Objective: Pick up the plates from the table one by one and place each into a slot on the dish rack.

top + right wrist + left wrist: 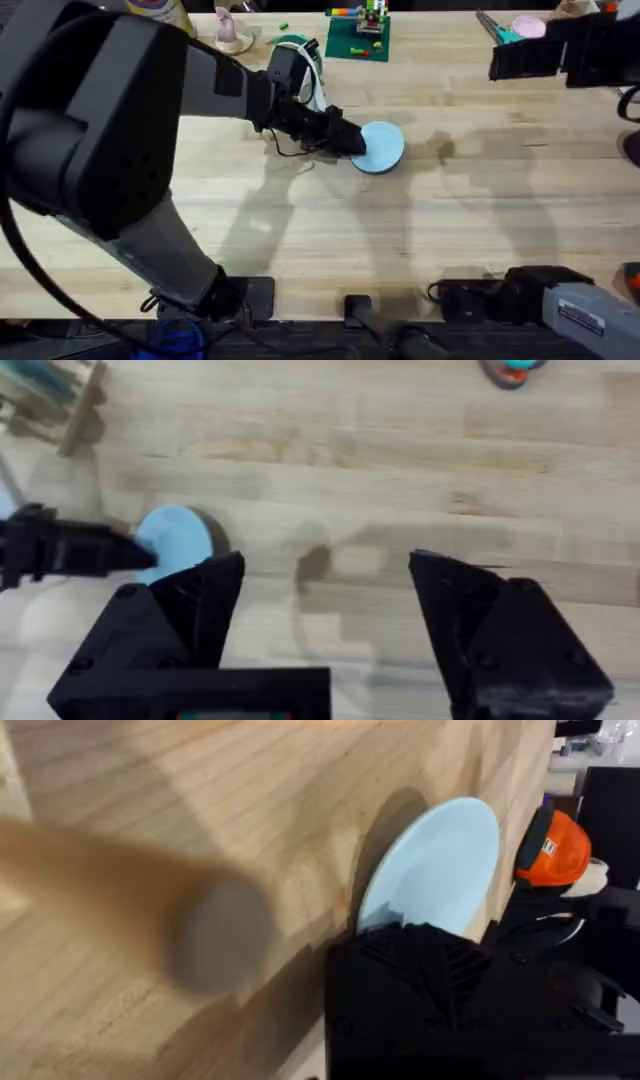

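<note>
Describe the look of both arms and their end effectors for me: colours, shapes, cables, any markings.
The left arm has bulky dark grey and black housings and thin black cables near its black left end effector. The right end effector has two black, angular, wedge-shaped fingers. The right arm base carries a grey segment with a small white label.

A plate is held just above the table near its middle, with the left gripper at the plate's left edge. The dish rack stands behind and to the left of the plate, and a baseplate sits at the table's far edge, right of the rack.
</note>
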Motion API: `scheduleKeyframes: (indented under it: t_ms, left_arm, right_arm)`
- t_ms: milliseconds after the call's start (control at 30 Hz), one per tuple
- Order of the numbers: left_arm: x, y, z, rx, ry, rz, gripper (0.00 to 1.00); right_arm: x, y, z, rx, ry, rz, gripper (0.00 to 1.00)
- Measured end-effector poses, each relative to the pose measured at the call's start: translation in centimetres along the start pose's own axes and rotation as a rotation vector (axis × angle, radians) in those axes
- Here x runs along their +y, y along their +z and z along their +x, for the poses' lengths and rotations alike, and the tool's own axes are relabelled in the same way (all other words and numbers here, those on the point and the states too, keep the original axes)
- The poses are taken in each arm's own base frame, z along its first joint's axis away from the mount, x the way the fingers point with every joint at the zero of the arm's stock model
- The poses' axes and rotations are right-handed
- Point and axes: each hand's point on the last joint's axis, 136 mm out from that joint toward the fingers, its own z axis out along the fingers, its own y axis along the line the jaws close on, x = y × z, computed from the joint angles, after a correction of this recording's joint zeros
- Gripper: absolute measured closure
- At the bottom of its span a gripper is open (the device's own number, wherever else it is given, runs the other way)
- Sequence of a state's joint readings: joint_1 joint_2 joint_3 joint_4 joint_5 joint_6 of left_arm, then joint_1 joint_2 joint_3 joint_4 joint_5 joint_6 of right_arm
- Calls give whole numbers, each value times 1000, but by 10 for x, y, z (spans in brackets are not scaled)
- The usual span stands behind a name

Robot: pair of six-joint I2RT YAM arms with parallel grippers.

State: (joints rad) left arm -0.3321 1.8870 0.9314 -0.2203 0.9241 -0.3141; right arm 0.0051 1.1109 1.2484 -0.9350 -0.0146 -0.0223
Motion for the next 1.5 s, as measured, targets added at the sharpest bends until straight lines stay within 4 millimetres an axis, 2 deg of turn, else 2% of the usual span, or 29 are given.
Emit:
scheduleKeyframes:
  t_ms: [400, 733, 867, 1067, 1300, 1500]
  left_arm:
    - [0, 0, 0, 0, 0, 1, 958]
    - [-1, 0, 0, 2, 0, 5, 958]
    - [-1, 0, 0, 2, 0, 5, 957]
    - [-1, 0, 0, 2, 0, 5, 958]
    - [-1, 0, 0, 2, 0, 5, 958]
    - [-1, 0, 0, 2, 0, 5, 959]
  right_arm:
    - [44, 3, 13, 84, 165, -260, 9]
    - [76, 51, 53, 180, 280, -469, 9]
    - [89, 62, 61, 181, 299, -563, 9]
    - [103, 84, 81, 275, 343, -662, 11]
    - [110, 114, 85, 333, 367, -726, 23]
    - [113, 132, 96, 392, 389, -751, 22]
